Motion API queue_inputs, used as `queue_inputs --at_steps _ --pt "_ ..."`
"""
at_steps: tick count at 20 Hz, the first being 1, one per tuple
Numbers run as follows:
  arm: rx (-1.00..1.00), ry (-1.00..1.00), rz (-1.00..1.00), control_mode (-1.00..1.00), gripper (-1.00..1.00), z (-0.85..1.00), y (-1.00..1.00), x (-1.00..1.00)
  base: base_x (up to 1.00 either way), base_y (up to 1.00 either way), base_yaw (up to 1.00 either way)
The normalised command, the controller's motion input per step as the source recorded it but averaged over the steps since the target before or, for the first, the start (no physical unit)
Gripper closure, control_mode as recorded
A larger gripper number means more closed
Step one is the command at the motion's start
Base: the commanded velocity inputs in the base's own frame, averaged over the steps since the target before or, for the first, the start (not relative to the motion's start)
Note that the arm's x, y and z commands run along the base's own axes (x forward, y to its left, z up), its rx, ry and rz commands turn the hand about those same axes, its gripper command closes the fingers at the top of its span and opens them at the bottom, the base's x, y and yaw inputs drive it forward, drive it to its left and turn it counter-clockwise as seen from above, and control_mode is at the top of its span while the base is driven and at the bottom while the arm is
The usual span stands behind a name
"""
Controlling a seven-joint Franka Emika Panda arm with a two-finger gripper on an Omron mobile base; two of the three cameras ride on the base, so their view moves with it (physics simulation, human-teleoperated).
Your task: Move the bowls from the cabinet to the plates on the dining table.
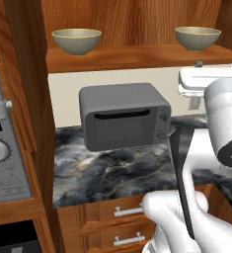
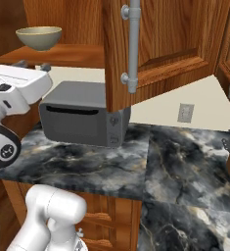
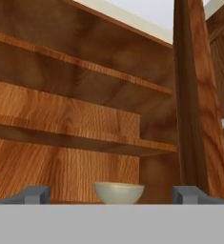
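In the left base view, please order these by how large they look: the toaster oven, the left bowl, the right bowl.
1. toaster oven, clearly largest.
2. left bowl and right bowl: near alike; I will not rank them.

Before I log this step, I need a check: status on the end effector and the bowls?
End effector open, empty, lined up on right bowl. Both bowls on cabinet shelf, left bowl untouched. Cabinet door open; nothing blocking.

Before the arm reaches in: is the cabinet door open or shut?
Open. The cabinet door stands swung out over the counter, and both bowls sit exposed on the shelf.
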Motion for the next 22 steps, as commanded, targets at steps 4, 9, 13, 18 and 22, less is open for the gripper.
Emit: queue_inputs --at_steps 4,9,13,18,22 --pt "0.09 -0.01 -0.06 -1.00 -1.00 0.05 -0.10 0.26 0.00 0.00 0.00" --pt "0.13 0.00 -0.03 -1.00 -1.00 0.11 -0.27 0.19 0.00 0.00 0.00" --pt "0.13 0.00 -0.02 -1.00 -1.00 0.05 -0.26 0.14 0.00 0.00 0.00" --pt "0.12 0.01 -0.02 -1.00 -1.00 0.03 -0.16 0.21 0.00 0.00 0.00" --pt "0.10 0.01 -0.02 -1.00 -1.00 0.02 -0.10 0.25 0.00 0.00 0.00"
